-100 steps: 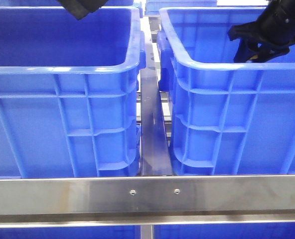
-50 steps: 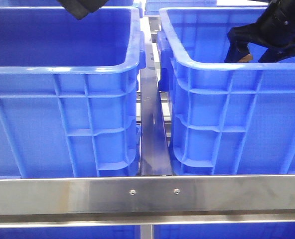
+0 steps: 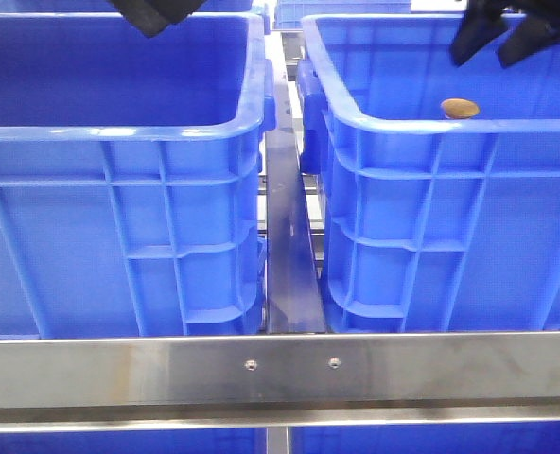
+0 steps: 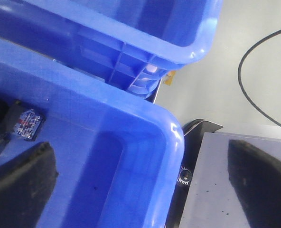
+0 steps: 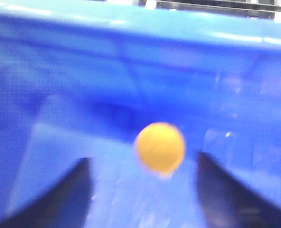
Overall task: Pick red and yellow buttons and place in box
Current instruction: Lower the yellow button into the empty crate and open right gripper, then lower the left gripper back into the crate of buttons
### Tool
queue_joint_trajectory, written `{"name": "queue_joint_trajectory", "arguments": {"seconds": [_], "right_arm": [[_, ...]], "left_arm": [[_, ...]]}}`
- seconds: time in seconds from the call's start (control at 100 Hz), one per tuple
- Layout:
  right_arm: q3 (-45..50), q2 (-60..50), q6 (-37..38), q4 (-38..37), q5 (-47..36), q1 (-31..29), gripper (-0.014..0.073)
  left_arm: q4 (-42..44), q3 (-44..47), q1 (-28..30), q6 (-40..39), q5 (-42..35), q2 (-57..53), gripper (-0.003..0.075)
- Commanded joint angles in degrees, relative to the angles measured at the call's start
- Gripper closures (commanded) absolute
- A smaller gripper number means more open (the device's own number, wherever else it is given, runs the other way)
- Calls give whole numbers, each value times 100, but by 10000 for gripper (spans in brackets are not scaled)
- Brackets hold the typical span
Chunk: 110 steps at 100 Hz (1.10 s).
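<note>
- While the right gripper (image 3: pixel 507 38) was low inside the right-hand box (image 3: pixel 403 128) a second ago, with its fingers closed about something orange, the front view now shows it raised above the rim with fingers spread and nothing between them. The yellow button (image 3: pixel 460 109) sits apart from the fingers, below them and just behind the box's near rim; whether it is falling or resting cannot be told.
- Judgement: the yellow button has been released into the box, so that part of the task looks done. No red button shows in any view.
- Left wrist view: the left gripper (image 4: pixel 145 190) is unchanged, fingers well apart, empty, straddling the corner rim of the left crate (image 4: pixel 145 118). A small dark item with a printed label (image 4: pixel 27 124) lies inside that crate; its writing is too small to read.
- Right wrist view: blurred; the yellow button (image 5: pixel 160 147) lies between the open fingers against the box interior, touching neither.
- No brand or legible writing appears elsewhere.
</note>
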Motion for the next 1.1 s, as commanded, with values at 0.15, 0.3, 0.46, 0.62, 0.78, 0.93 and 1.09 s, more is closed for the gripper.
{"name": "queue_joint_trajectory", "arguments": {"seconds": [0.15, 0.3, 0.46, 0.62, 0.78, 0.93, 1.09], "right_arm": [[691, -1229, -34, 196, -251, 22, 575], [1318, -1961, -34, 313, -341, 22, 652], [2027, -2744, -34, 496, -331, 22, 652], [2627, -3456, -34, 496, -387, 22, 652], [2823, -3899, -34, 496, -448, 22, 652], [2823, -3982, -34, 496, -444, 22, 652], [2823, -3964, -34, 496, -387, 22, 652]], "left_arm": [[-243, -179, 10, -48, -103, -236, 73], [-243, -179, 10, -48, -103, -236, 83], [-243, -179, 10, -48, -103, -236, 83], [-6, -179, 10, -487, -314, -236, 83], [1010, -179, 10, -1426, -781, -236, 83], [1941, -179, 10, -2647, -1093, -236, 83], [3134, -179, 10, -4455, -1339, -236, 82]]}}
